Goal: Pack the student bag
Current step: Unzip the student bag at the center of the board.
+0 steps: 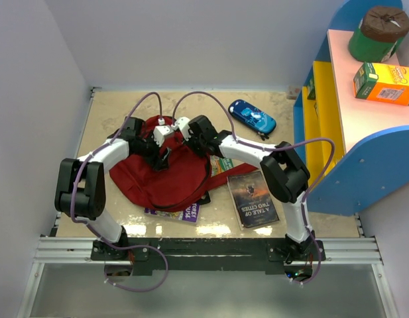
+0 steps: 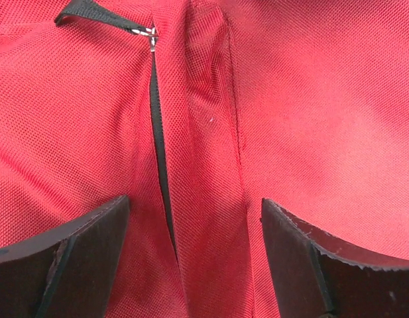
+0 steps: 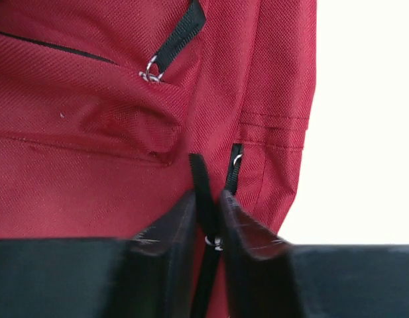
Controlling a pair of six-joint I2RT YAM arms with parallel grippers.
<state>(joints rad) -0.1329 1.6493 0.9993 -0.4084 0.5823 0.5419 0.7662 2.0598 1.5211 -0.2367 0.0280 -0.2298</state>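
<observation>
I judge that I am at the opening step: the student bag (image 1: 146, 177) lies flat under both tools and nothing is packed yet. My right gripper (image 3: 207, 228) is closing on a black zipper pull (image 3: 199, 177), the strap running up from between its fingers. My left gripper (image 2: 191, 258) is spread wide over the red fabric. A black zipper seam (image 2: 158, 139) runs up from between its fingers, nearer the left one. I cannot tell whether those fingers press the cloth.

Next I would draw the pull along its track with the right tool while the left holds the fabric down so the bag does not drag.

Count: one bag and one blue pencil case (image 1: 252, 116) beyond the right arm. There are three books: a dark "Tale of Two Cities" book (image 1: 254, 197) beside the right arm, a green-edged book (image 1: 222, 165) under its forearm, and a purple-edged book (image 1: 181, 213) under the bag. I see three black pulls in the right wrist view.
</observation>
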